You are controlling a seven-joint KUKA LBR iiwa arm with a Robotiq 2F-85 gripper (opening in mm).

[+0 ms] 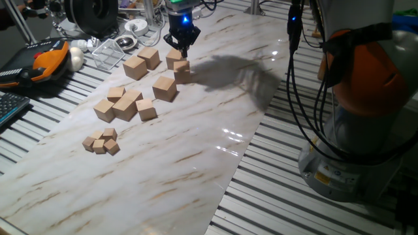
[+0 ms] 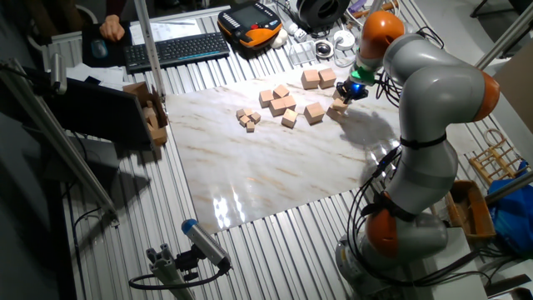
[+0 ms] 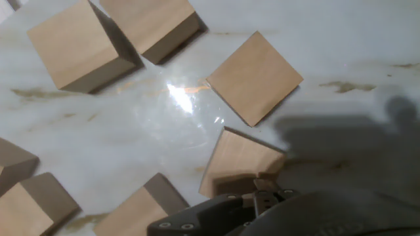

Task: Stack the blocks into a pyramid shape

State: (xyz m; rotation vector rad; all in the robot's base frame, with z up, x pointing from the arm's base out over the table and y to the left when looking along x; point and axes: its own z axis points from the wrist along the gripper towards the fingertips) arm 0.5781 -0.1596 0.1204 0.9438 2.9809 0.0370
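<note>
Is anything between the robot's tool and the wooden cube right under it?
Nothing visible is. The tool hangs just above the light-tan wooden cube, with no other cube between them. Its neighbour cube sits beside it.

A glossy, marble-patterned white worktop [image 1: 196, 156] covers a slatted metal bench [image 1: 287, 196]. Directly on it lie large plain light-tan wooden cubes [image 1: 164, 88], scattered toward twelve o'clock in the one fixed view. Medium-sized wooden cubes [image 1: 124, 106] cluster toward nine o'clock of them, and tiny wooden cubes [image 1: 102, 141] huddle further toward seven o'clock.
</note>
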